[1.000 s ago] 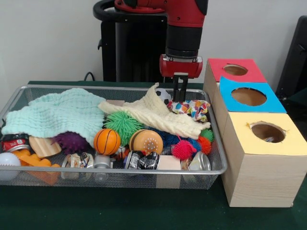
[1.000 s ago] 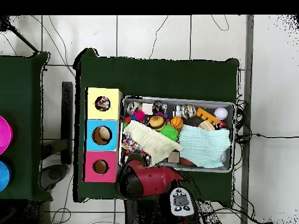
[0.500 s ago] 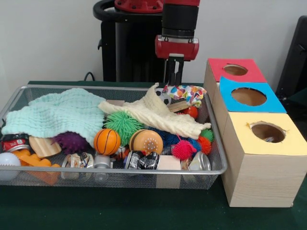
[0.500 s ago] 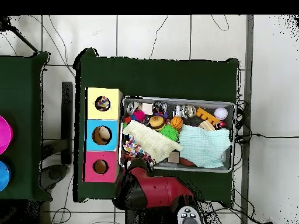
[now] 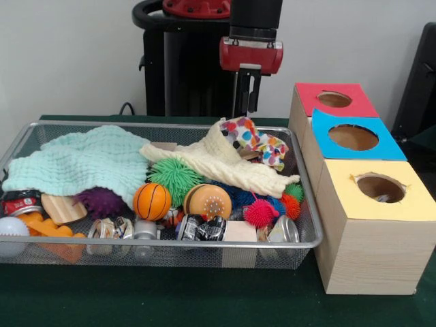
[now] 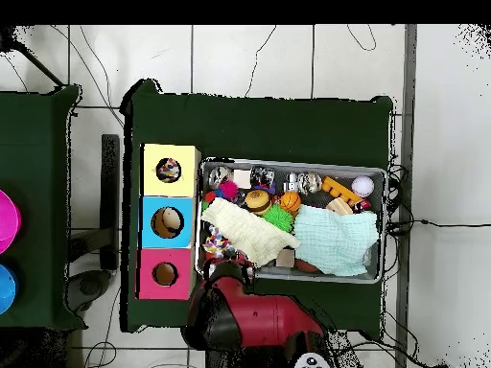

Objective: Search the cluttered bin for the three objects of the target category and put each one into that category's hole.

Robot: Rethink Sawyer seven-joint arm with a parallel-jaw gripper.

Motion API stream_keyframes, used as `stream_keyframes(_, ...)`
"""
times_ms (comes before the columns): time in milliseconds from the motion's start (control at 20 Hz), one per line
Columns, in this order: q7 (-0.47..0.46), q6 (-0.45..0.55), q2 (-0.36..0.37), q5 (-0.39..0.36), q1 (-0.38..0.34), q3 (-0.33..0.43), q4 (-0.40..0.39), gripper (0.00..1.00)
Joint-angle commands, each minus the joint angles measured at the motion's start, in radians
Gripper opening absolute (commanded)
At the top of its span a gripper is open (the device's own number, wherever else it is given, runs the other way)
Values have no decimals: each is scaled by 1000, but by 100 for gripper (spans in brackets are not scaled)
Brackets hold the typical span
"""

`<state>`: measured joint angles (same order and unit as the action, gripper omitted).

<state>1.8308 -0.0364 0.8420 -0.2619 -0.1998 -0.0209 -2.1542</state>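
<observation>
My gripper (image 5: 244, 113) hangs over the far right part of the wire bin (image 5: 204, 243), its narrow fingers shut, tips just above a patterned cloth (image 5: 264, 144). That cloth lies draped over a cream cloth (image 5: 211, 162) and the toys under it. In the overhead view the patterned cloth (image 6: 215, 241) shows at the bin's left end, beside the arm (image 6: 245, 316). Right of the bin stand three boxes with round holes: red (image 5: 310, 95), blue (image 5: 392, 146) and yellow (image 5: 415, 201).
The bin also holds a mint cloth (image 5: 82, 160), a green spiky ball (image 5: 176, 176), a small basketball (image 5: 151, 201), a pink spiky ball (image 5: 261, 212), cans (image 5: 20, 202) and wooden blocks (image 5: 240, 231). The yellow box (image 6: 153, 158) has something inside its hole.
The gripper rose out of the bin, lifting the patterned cloth with it. The cloth has since sunk back onto the pile, covering the red ball it had exposed.
</observation>
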Motion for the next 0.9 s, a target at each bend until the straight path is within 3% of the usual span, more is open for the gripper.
stream_keyframes(50,154,138,83,81,-28,138,-20,0)
stream_keyframes(350,119,224,144,116,-53,184,-13,0)
stream_keyframes(550,129,160,125,101,-84,215,-41,0)
stream_keyframes(600,132,136,119,91,-82,207,-43,100)
stream_keyframes(800,160,91,103,90,-54,160,-42,100)
stream_keyframes(900,150,78,79,76,-81,184,-49,100)
